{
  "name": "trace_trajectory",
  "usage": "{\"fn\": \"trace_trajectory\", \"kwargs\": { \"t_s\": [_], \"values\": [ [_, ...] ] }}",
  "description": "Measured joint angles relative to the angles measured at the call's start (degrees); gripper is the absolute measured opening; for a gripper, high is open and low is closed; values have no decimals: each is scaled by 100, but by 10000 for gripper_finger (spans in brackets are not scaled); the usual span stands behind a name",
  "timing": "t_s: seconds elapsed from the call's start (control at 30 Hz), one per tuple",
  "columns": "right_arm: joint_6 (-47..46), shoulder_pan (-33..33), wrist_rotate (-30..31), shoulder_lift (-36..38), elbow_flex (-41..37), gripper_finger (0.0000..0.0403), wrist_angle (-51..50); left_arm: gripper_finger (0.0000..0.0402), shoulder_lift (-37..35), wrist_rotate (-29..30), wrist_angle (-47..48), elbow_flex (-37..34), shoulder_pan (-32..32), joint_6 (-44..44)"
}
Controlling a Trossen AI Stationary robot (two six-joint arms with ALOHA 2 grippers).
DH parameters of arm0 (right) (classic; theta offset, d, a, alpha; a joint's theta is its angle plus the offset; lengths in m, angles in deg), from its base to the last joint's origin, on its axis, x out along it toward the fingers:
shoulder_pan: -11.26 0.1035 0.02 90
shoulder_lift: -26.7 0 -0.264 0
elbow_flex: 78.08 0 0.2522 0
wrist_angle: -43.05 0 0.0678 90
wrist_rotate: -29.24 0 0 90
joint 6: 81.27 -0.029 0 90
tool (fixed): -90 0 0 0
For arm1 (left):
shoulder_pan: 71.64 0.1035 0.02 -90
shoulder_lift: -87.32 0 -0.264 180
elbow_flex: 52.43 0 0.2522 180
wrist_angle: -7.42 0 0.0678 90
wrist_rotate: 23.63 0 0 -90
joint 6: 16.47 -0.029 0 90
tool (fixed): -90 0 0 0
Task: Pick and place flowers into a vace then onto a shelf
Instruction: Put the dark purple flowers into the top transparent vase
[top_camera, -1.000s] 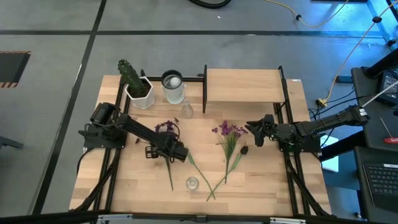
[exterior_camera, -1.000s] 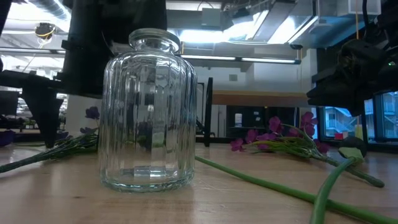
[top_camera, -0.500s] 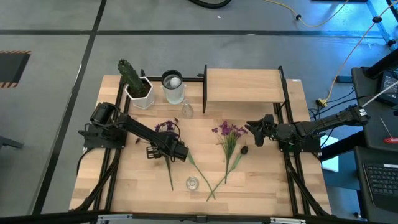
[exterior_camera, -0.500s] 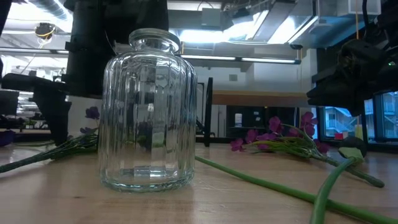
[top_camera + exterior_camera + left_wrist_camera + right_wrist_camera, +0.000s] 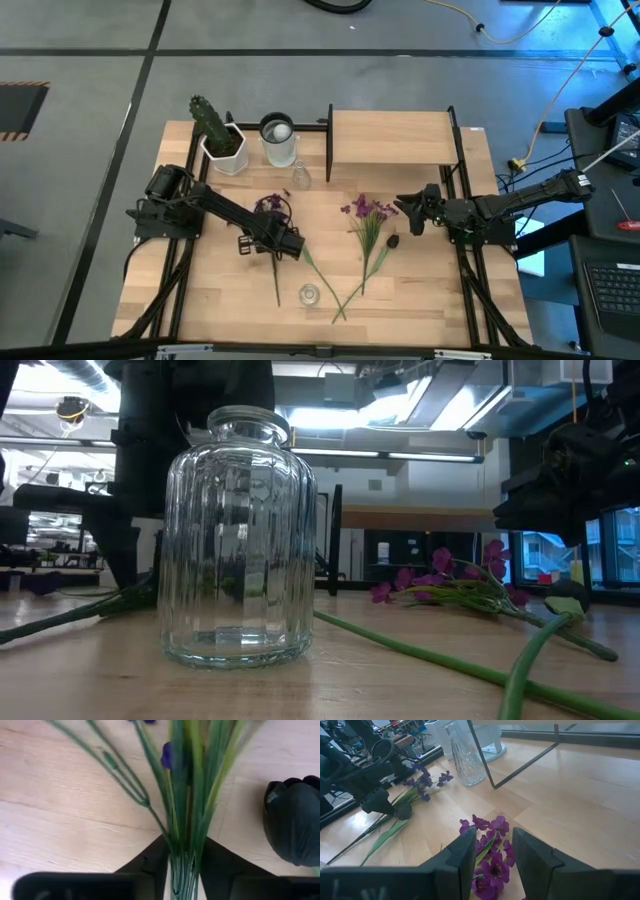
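Observation:
The darker violet flowers [image 5: 270, 206] lie on the table left of centre, stems running toward the near edge. My left gripper [image 5: 272, 243] stands over those stems and is shut on them [image 5: 183, 840]. The pinker flowers [image 5: 367, 212] lie right of centre, resting on stems and blooms. My right gripper [image 5: 408, 216] hovers open just right of them, with the pink blooms [image 5: 492, 857] ahead of its fingers. A cut-glass vase [image 5: 300, 178] stands in front of the shelf [image 5: 390, 136], at its left corner. My left gripper pinches the violet bunch's green stems [image 5: 182, 857] between its two fingers [image 5: 152, 865], partway down from the blooms. The fingers come from above, pointing down, and lie across the stems. The stems are squeezed into one bundle and fan out beyond the fingers; the bunch lies on the table.
A ribbed glass jar [image 5: 238, 535] stands near the front edge between the stem ends. A cactus in a white pot [image 5: 220, 135] and a white cup [image 5: 278, 140] stand at the back left. Black shelf posts [image 5: 329, 130] rise from the table.
My left gripper has shut on the violet bunch's stems: in the low view its finger has moved inward step by step. The stems have been drawn together, and the bunch has shifted a little.

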State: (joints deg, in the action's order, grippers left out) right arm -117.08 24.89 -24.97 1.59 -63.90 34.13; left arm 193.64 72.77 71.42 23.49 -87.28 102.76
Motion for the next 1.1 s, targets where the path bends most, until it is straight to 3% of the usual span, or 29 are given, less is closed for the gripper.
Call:
{"fn": "trace_trajectory", "kwargs": {
  "t_s": [0.23,0.4,0.6,0.73,0.83,0.97,1.1],
  "values": [
    [2,0,0,0,0,130,0,13,-27,10,58,3,0,-421],
    [4,0,-4,0,0,130,-2,12,-229,248,217,64,-47,-836],
    [7,0,-2,-2,0,130,-2,9,-799,1052,777,363,-157,-884],
    [4,0,-1,-1,0,130,-2,9,-1406,2081,811,561,-245,-1147],
    [6,0,2,0,0,130,-2,8,-1846,3182,769,672,-238,-1752],
    [4,0,4,-2,1,130,0,10,-2488,5065,257,779,-213,-3480],
    [-2,0,9,-2,0,130,32,9,-3028,6485,-777,789,-85,-5499]
  ]
}}
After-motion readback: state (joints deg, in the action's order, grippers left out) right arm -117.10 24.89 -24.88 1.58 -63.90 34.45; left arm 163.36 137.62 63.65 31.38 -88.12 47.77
